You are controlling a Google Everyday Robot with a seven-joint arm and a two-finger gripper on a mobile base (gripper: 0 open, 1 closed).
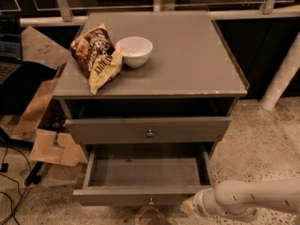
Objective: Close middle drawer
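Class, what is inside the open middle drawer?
Only bare grey floor shows in the middle drawer; its rear is hidden under the upper drawer. The end effector is by its front right corner.

one camera, set high in front of the cabinet [187,55], looks steeply down and forward from close by. the cabinet top fills the upper frame, the open middle drawer [145,172] the lower. the gripper [190,205] sits bottom right, beside the drawer front.

cabinet top [187,55] bears snack bag [96,57] beside white bowl [134,50]; tool [189,206] low front-right.
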